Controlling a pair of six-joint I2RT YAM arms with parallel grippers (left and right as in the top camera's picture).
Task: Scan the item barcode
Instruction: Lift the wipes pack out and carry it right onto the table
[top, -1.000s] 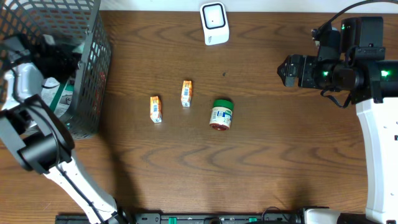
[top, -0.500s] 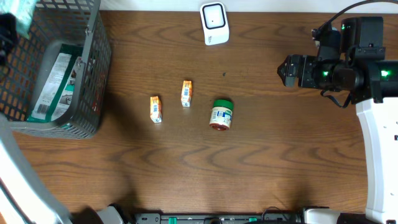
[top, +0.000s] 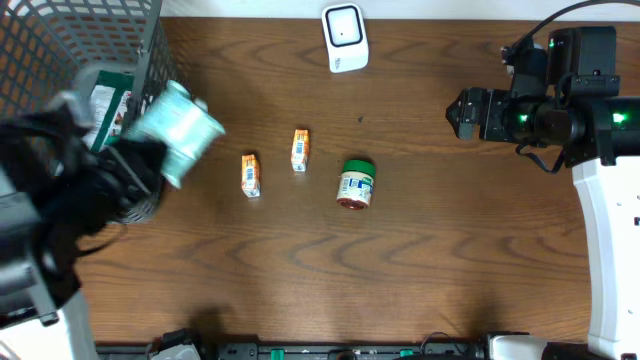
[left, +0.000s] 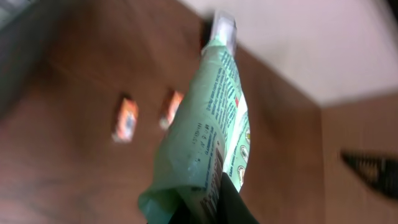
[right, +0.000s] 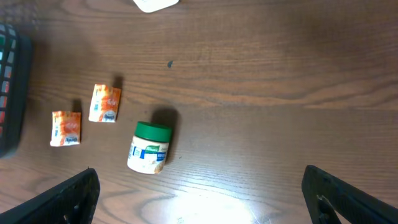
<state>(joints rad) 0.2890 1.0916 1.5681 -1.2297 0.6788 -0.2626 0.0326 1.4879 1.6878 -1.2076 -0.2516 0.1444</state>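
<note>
A pale green pouch (top: 180, 128) hangs blurred in the air just right of the basket, with my left gripper (top: 156, 162) shut on its lower end. In the left wrist view the pouch (left: 208, 124) rises from my left gripper (left: 208, 210) and its top points toward the white scanner (left: 224, 28). The scanner (top: 345, 37) stands at the table's far edge, centre. My right gripper (top: 462, 115) hovers at the right, open and holding nothing; in the right wrist view the right gripper (right: 208, 202) spreads wide over bare wood.
A dark wire basket (top: 150, 60) at the far left holds another green-and-white packet (top: 103, 105). Two small orange boxes (top: 250, 174) (top: 300, 150) and a green-lidded jar (top: 356, 184) lie mid-table. The jar (right: 149, 147) lies ahead of the right gripper.
The left arm has come out of the basket with the green pouch and swung it right, over the table's left side. The right arm has not moved.
</note>
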